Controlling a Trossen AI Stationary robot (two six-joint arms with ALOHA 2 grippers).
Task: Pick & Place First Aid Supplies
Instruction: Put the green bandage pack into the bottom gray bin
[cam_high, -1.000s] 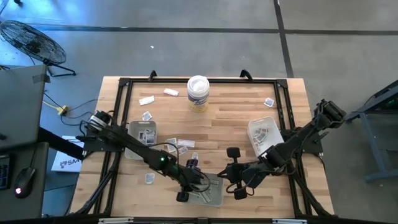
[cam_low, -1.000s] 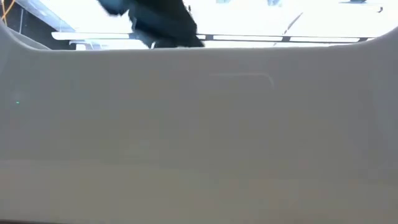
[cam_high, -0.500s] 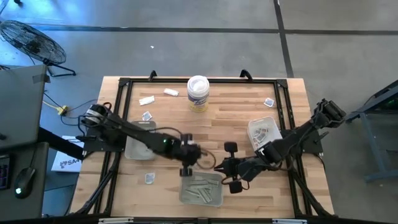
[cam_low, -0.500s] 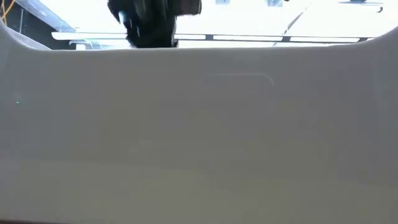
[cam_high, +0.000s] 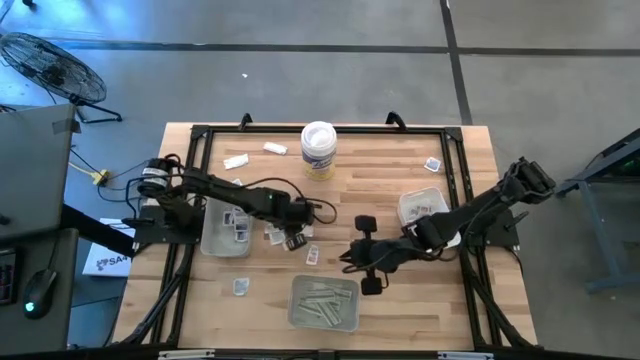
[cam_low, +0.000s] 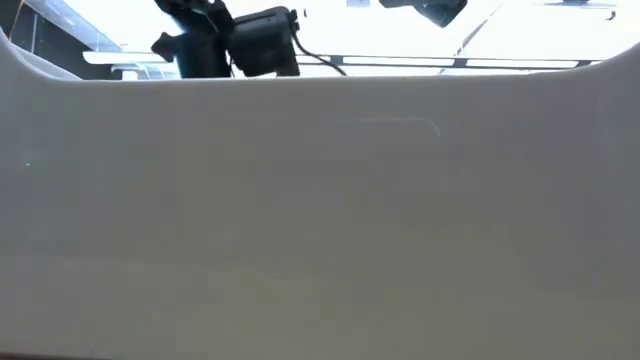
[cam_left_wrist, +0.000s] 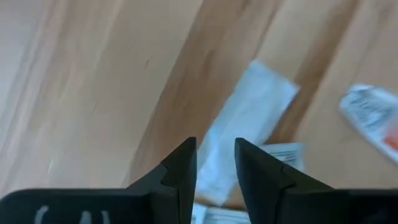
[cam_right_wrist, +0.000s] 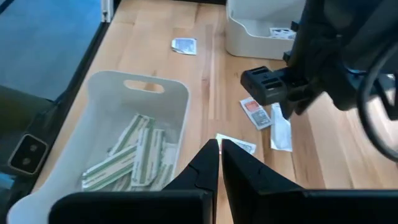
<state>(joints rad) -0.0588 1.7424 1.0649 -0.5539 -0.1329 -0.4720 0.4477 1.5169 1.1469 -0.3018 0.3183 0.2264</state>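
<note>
Seen from above, the left gripper (cam_high: 295, 238) is hanging over the middle of the wooden table (cam_high: 380, 180), just above a small cluster of loose packets (cam_high: 275, 233) lying at about nine o'clock from the table's centre. Its own camera is showing the two dark fingers (cam_left_wrist: 181, 168) standing a narrow gap apart with nothing between them — a long pale strip wrapper (cam_left_wrist: 245, 121) is lying on the wood directly under that gap, with a printed white packet (cam_left_wrist: 283, 154) just beside it and a red-printed packet (cam_left_wrist: 373, 112) farther off. The right gripper (cam_high: 362, 268) is sitting at roughly five o'clock from the centre, its fingers (cam_right_wrist: 208, 162) pressed together and carrying nothing. Ahead of it in the right wrist view, the near tray (cam_right_wrist: 109, 93) is holding a pile of narrow strip wrappers (cam_right_wrist: 127, 158); in the high view this tray (cam_high: 300, 318) is lying at six o'clock by the table's front edge. A single square packet (cam_high: 313, 256) is lying on the wood between the two grippers. The left tray (cam_high: 212, 243) at nine o'clock is holding a few square packets, and the right tray (cam_high: 408, 205) at three o'clock is holding several more. More packets are lying scattered toward eleven o'clock (cam_high: 237, 161), near one o'clock (cam_high: 432, 164) and at seven o'clock (cam_high: 240, 287). A white tub (cam_high: 318, 148) is standing upright at twelve o'clock. The low view is mostly blocked by a pale tray wall (cam_low: 320, 220).
</note>
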